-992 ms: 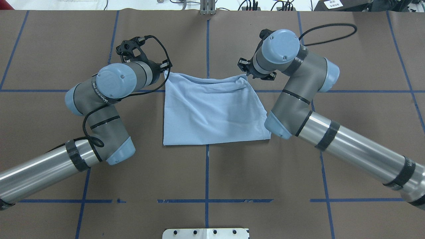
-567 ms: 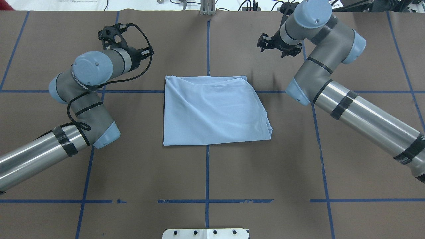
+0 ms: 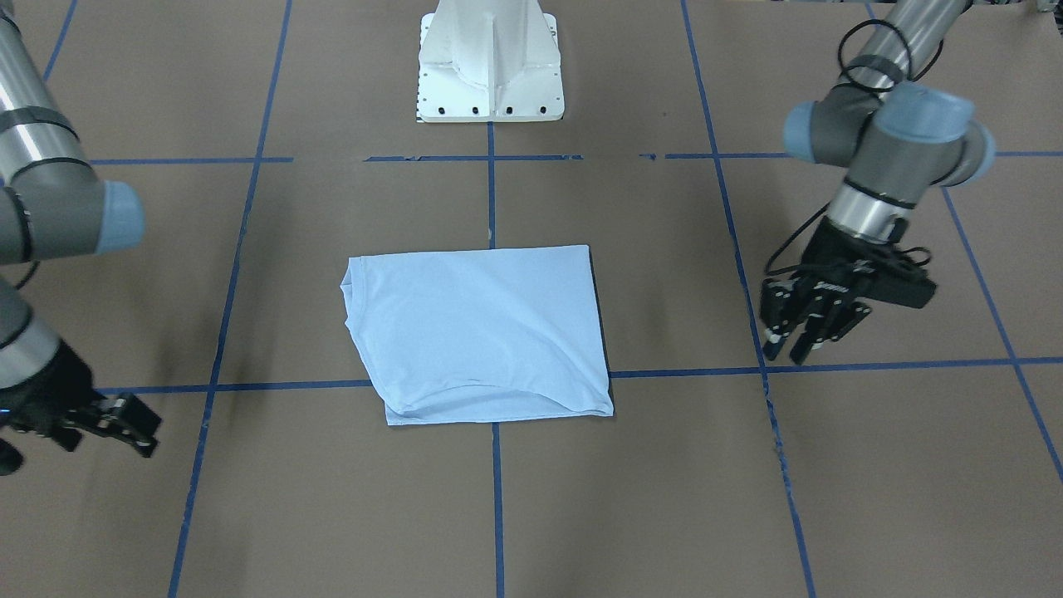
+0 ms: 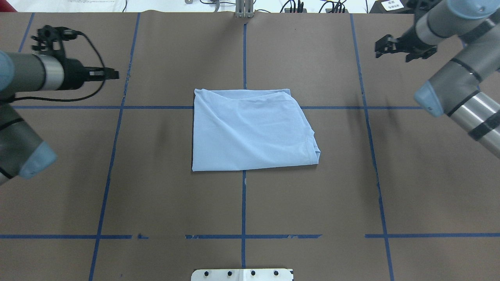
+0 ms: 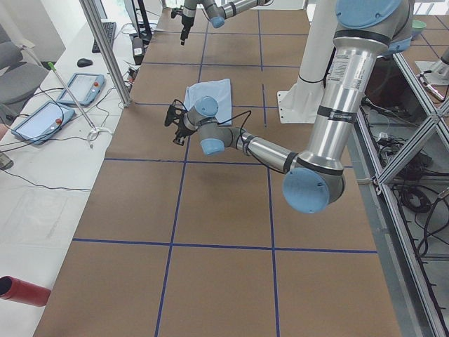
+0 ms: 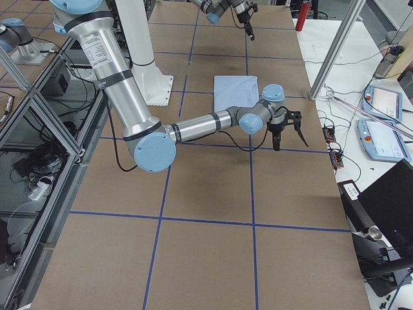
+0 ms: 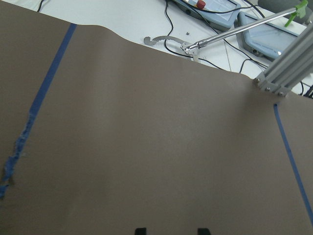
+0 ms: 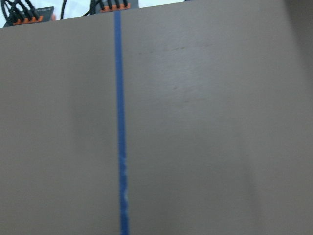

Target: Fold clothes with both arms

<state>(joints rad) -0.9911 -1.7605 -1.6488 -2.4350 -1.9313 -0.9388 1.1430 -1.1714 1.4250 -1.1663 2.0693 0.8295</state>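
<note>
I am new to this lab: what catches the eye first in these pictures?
A folded light blue t-shirt lies at the middle of the brown table. The left gripper and the right gripper hover far out to its sides, both open and empty.

The folded t-shirt [image 4: 250, 132] shows only its top layer. The layers beneath are hidden, as is the patch of desk [image 4: 156, 195] it covers. In the overhead view the left arm [image 4: 23, 74] runs off the left edge. The right arm [image 4: 461, 78] runs off the top and right edges, and the white pedestal base [image 4: 242, 274] is cut by the bottom edge. The left wrist view catches the left gripper [image 7: 171, 230] only as two dark fingertips [image 7: 141, 230] clipped by the bottom edge. The right wrist view is blurred, so the blue tape line [image 8: 120, 127] has soft edges. In the exterior left view the far right gripper [image 5: 184, 28] is too small to tell how its jaws stand.
</note>
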